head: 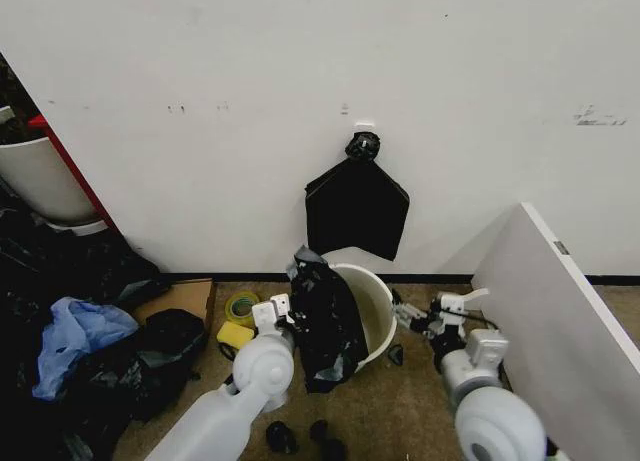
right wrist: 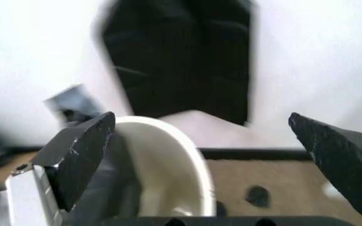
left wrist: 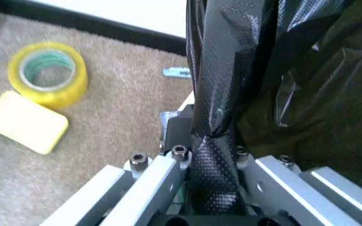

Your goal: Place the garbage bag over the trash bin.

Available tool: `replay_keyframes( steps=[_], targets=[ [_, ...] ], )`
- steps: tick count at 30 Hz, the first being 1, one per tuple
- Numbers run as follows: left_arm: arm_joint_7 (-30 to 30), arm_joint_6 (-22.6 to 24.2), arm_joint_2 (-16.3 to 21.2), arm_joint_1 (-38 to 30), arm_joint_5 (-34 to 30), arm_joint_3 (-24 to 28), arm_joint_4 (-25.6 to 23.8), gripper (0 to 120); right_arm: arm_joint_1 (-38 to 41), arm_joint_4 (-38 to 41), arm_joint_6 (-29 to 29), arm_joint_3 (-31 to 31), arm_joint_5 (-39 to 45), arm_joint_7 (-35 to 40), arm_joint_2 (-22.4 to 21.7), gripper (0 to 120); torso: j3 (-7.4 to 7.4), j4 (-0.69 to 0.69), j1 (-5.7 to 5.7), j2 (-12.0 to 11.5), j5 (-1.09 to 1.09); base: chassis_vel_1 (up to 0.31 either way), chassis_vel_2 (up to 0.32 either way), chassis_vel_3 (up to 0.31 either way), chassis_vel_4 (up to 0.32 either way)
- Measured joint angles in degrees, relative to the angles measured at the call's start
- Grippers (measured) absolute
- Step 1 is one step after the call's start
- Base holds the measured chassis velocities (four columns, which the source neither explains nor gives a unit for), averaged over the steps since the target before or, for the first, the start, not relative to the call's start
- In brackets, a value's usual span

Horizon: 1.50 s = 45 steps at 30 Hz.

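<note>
The trash bin [head: 376, 303], a small round white pail, stands on the carpet by the wall. The glossy black garbage bag [head: 325, 326] hangs crumpled over the bin's left side and rim. My left gripper [head: 287, 311] is at the bin's left and is shut on a fold of the bag [left wrist: 212, 117], which runs up between its fingers [left wrist: 162, 174]. My right gripper [head: 408, 317] hovers at the bin's right side, open and holding nothing. In the right wrist view its dark fingers [right wrist: 83, 153] stand wide apart, with the bin's rim [right wrist: 168, 141] between them.
A flat black sheaf of bags [head: 357, 206] hangs on the wall behind the bin. At the left are a yellow tape roll [head: 241, 307], a yellow sponge [head: 235, 334], a cardboard box [head: 180, 299] and a heap of black bags with blue cloth [head: 75, 336]. A white board [head: 560, 301] leans at the right.
</note>
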Motion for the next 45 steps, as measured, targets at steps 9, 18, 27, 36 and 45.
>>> replay_keyframes(
  steps=[9,18,27,36,45],
  targets=[
    [3.4,0.1,2.6,4.2,7.3,-0.2,-4.3,1,10.3,1.1,-5.0,-9.4,1.9,-5.0,-7.3,100,0.00,0.00,0.00,0.0,0.00,0.000,0.000,0.000,0.000],
    [4.0,-0.2,1.7,6.8,9.2,-0.9,-5.3,1,24.7,-6.5,-11.5,-19.7,12.7,-0.2,-1.2,100,0.00,0.01,0.00,0.0,0.00,0.000,0.000,0.000,0.000],
    [4.0,-0.4,0.4,8.5,8.9,-1.6,-5.5,1,26.5,-10.8,-11.9,-22.7,11.1,1.5,-0.1,69,0.01,0.00,0.00,0.0,0.00,0.000,0.000,0.000,0.000],
    [3.8,-1.3,-0.1,8.9,8.3,-1.7,-5.4,1,26.5,-10.4,-13.0,-22.1,14.9,1.6,-1.5,36,0.00,-0.01,0.00,0.0,0.00,0.000,0.000,0.000,0.000],
    [3.9,-1.5,0.7,8.6,7.9,-1.8,-5.4,1,26.2,-11.4,-11.6,-21.8,14.1,1.8,-1.5,4,0.00,0.00,0.00,0.0,0.00,0.000,0.000,0.000,0.000]
  ],
)
